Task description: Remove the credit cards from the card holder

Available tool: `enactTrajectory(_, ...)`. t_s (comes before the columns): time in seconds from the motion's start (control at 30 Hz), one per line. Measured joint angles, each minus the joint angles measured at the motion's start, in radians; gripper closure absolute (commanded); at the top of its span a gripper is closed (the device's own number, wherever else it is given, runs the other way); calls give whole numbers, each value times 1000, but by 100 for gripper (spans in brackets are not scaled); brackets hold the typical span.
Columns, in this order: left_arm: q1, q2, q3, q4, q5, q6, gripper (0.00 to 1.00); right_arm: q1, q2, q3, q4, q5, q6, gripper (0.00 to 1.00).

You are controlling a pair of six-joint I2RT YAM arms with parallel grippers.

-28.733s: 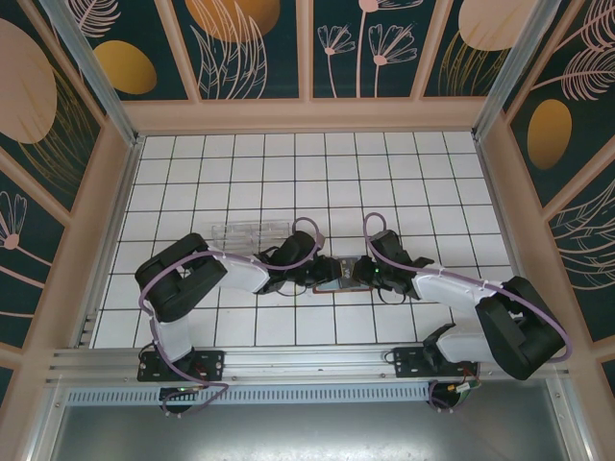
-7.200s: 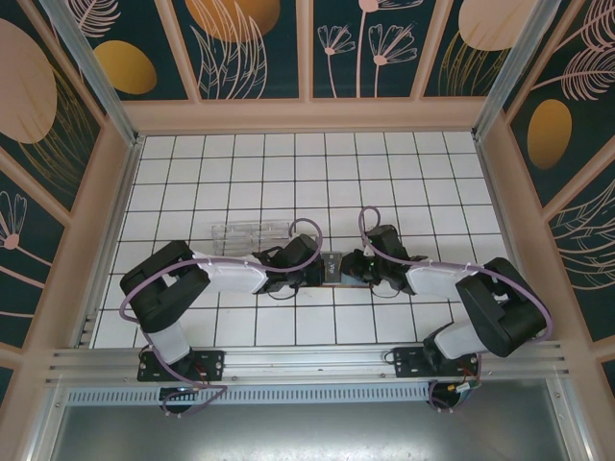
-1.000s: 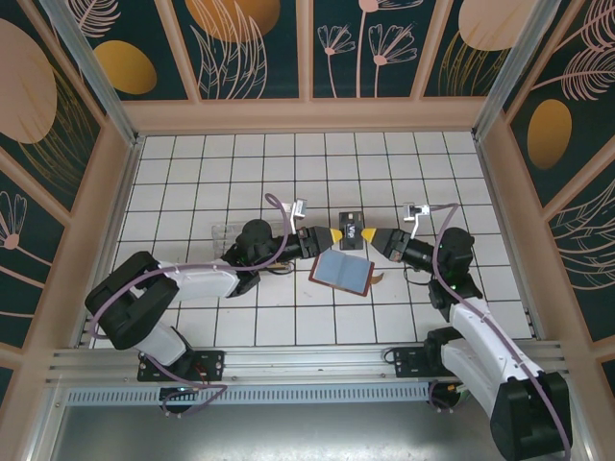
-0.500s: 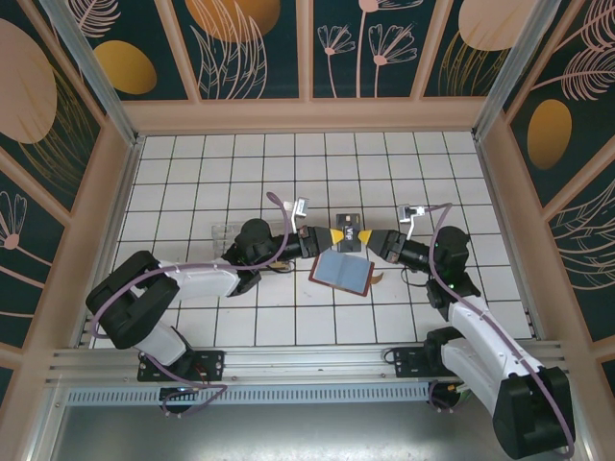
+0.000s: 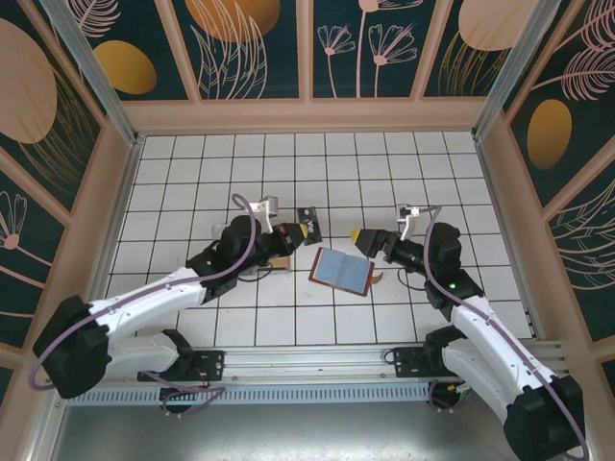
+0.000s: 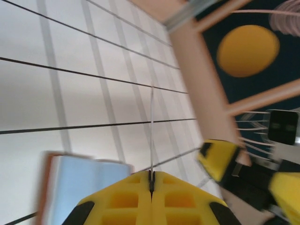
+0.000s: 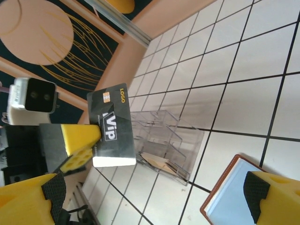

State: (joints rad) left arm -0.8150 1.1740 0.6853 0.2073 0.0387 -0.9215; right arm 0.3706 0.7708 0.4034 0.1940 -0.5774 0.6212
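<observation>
We've got the left end effector [image 5: 306,231] clamped on the black card [image 7: 114,125], right end effector [image 5: 361,236] gaping (card holder [image 5: 342,272] lies open).

A clear rectangular plastic box [image 7: 168,140] is lying on the white tiled tabletop [image 5: 384,173], and dark teal wall panels with floral prints [image 5: 250,48] are enclosing both.
</observation>
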Motion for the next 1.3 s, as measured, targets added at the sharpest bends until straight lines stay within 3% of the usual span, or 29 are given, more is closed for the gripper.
enactTrajectory(0.17, 0, -40, 163, -381, -200, 221, 100, 76, 19, 14, -29, 93, -48, 1)
enactTrajectory(0.37, 0, -56, 277, -631, -369, 550, 100, 87, -17, 14, -63, 161, -73, 1)
enactTrajectory(0.57, 0, -153, 250, -706, -379, 965, 100, 88, -105, 14, -93, 208, -92, 1)
enactTrajectory(0.83, 0, -209, 177, -806, -377, 1388, 100, 88, -129, 13, -98, 221, -92, 1)
enactTrajectory(1.0, 0, -223, 172, -869, -343, 1523, 100, 88, -129, 13, -99, 221, -92, 1)
enactTrajectory(1.3, 0, -194, 162, -955, -244, 1595, 100, 88, -129, 6, -102, 225, -91, 1)
